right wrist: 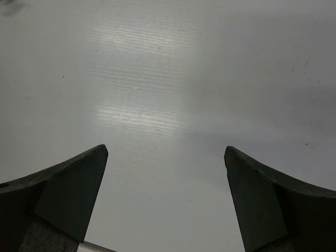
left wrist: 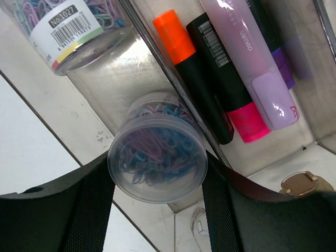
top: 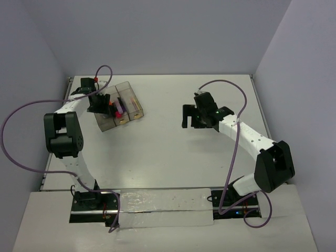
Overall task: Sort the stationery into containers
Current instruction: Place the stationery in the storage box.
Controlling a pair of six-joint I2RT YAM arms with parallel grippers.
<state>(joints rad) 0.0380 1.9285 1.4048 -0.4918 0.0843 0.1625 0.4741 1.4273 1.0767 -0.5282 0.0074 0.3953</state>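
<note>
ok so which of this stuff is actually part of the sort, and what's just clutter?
Job: paper-clip tub in left claw, second tub, orange marker, pink marker, lilac highlighter, purple marker, bins.
Clutter: purple cables, clear sheet at near edge.

Three clear bins (top: pixel 127 90), joined in one row. Four markers: one orange-capped marker (left wrist: pixel 181 50), one pink-capped marker (left wrist: pixel 231 89), one lilac marker (left wrist: pixel 252 58), one purple marker (left wrist: pixel 282 59). Two round tubs of paper clips: near tub (left wrist: pixel 157 157), far tub (left wrist: pixel 73 31). Two robot arms: left arm (top: pixel 63 134), right arm (top: pixel 252 139).
</note>
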